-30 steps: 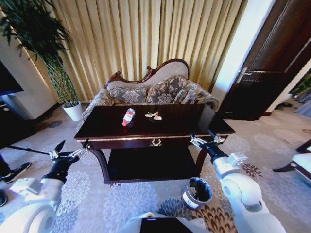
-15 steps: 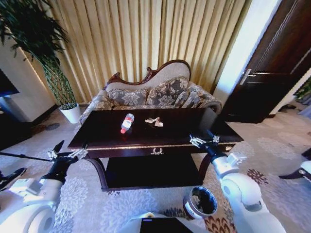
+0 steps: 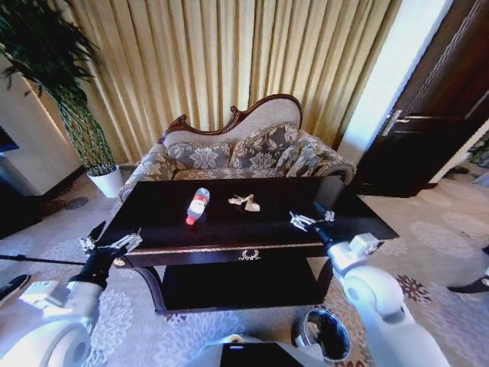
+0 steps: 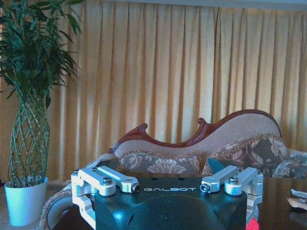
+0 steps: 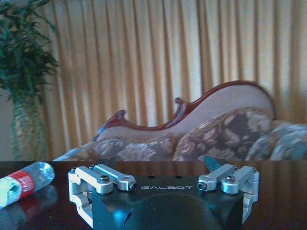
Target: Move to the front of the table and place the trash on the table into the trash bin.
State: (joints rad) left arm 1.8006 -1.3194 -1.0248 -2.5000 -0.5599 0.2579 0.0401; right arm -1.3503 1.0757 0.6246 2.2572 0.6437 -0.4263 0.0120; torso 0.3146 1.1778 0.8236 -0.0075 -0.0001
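Observation:
The dark glossy table (image 3: 252, 229) stands right in front of me. On its top lie a clear bottle (image 3: 198, 205) with a red label and tan scraps (image 3: 244, 202) beside it. The right wrist view shows the bottle (image 5: 24, 182) lying on its side. The grey trash bin (image 3: 325, 335) with a black liner stands on the carpet by the table's front right leg. My left gripper (image 3: 114, 235) hovers open at the table's front left corner. My right gripper (image 3: 309, 217) is open over the front right part of the top, holding nothing.
A patterned sofa (image 3: 244, 149) sits behind the table, in front of gold curtains. A tall plant in a white pot (image 3: 105, 181) stands at the back left. A dark door (image 3: 443, 115) is at the right. Patterned carpet lies around the table.
The whole head view has shifted: the table is now closer and larger, and the bin sits lower in the picture. Both grippers stay open and now reach the table's front edge.

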